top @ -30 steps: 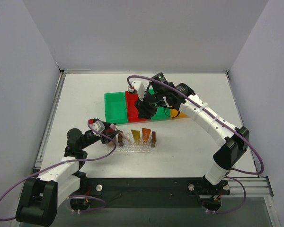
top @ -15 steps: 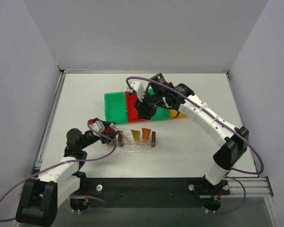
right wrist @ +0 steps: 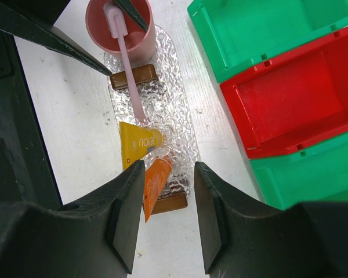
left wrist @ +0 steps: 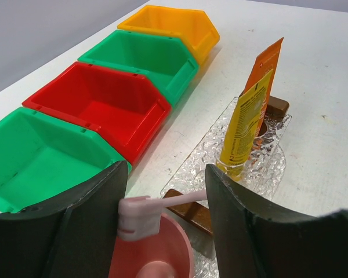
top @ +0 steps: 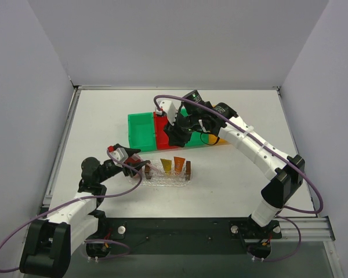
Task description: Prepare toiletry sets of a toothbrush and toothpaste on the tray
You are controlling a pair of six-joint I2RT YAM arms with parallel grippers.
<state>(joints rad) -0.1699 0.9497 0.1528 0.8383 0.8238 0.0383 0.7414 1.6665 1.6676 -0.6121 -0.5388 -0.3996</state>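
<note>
We see the small clear textured plastic tray (right wrist: pixel 169 107) with a dark brown block at each short end, lying on the white table (left wrist: pixel 325 87) near a row of green, red, green and orange plastic bins (left wrist: pixel 98 104). Two tapered toothpaste tubes stand upright in it, the yellow tube (left wrist: pixel 246 124) just beside the orange tube (left wrist: pixel 265 66); both carry print (too small and blurred for us to read). The slim whitish-pink toothbrush (right wrist: pixel 127 63) slants with its head over a round pink cup (right wrist: pixel 119 32) beside one brown block and its other end down in the tray by the yellow tube. The left gripper (left wrist: pixel 165 171) has its fingers spread either side of the brush head, not clamping it. The right gripper (right wrist: pixel 169 168) hangs above the tray, fingers apart and holding nothing.
</note>
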